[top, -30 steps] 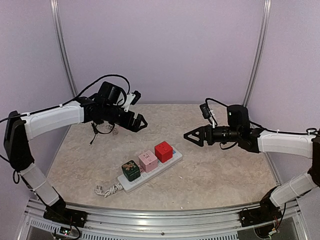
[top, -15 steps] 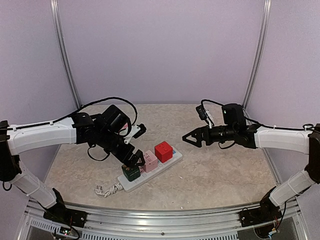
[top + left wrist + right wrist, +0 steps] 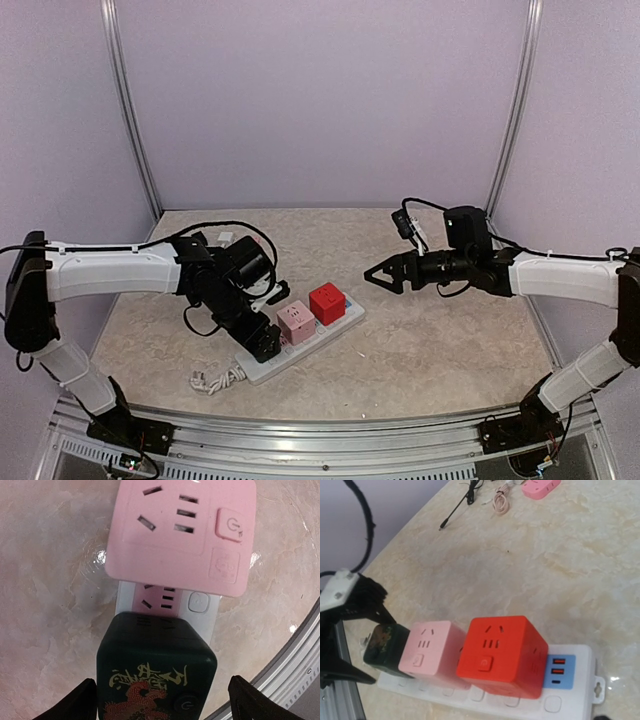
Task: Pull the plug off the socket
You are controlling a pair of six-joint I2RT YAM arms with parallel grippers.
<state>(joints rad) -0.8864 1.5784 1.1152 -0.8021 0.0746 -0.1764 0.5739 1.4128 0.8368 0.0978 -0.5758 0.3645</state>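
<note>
The socket (image 3: 352, 314) is a long white power strip lying slantwise on the table, with three cube plugs in a row. The dark green cube plug (image 3: 157, 665) with a red dragon sits at its near left end. A pink cube (image 3: 295, 322) and a red cube (image 3: 327, 302) follow. My left gripper (image 3: 264, 342) is lowered over the green cube, open. Its fingertips (image 3: 85, 702) stand on either side with small gaps. My right gripper (image 3: 377, 276) hovers open above the table, right of the red cube, holding nothing.
The strip's thick white cord (image 3: 215, 378) curls off its near left end. Blue USB ports (image 3: 559, 670) mark the strip's right end. A pink adapter (image 3: 540, 486) and loose cables (image 3: 501, 500) lie at the back. An aluminium rail (image 3: 320, 425) borders the front edge.
My left arm has swung down from the back left to the strip, and its gripper now straddles the green cube, jaws slightly narrower. My right gripper has hardly moved.
</note>
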